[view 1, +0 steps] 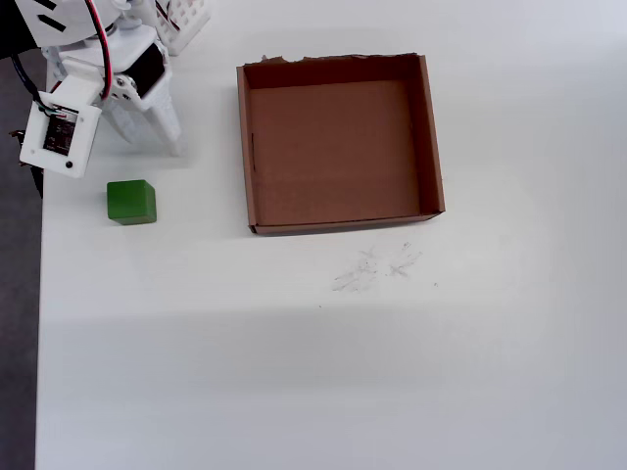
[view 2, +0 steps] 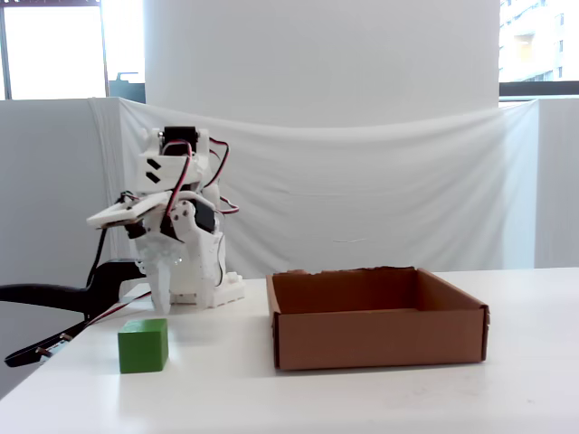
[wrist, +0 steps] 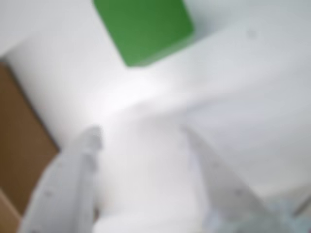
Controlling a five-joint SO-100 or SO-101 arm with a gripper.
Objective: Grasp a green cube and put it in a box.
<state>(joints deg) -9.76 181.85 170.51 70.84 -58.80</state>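
The green cube [view 1: 131, 202] stands on the white table, left of the box [view 1: 260, 147], a shallow brown cardboard tray with a ragged far edge that holds nothing. My gripper [view 1: 152, 145] hangs just beyond the cube, open, with nothing between its fingers. In the blurred wrist view the cube [wrist: 143, 29] lies ahead of the gripper [wrist: 141, 133], apart from both fingers, and a box [wrist: 19, 145] wall shows at the left. In the fixed view the cube [view 2: 143, 344] sits in front of the gripper [view 2: 163, 306], left of the box [view 2: 375, 339].
The table's left edge [view 1: 39, 294] runs close beside the cube. A white curtain hangs behind the arm's base. Faint pencil marks [view 1: 377, 266] lie on the table in front of the box. A black clamp [view 2: 54, 297] juts out at the left.
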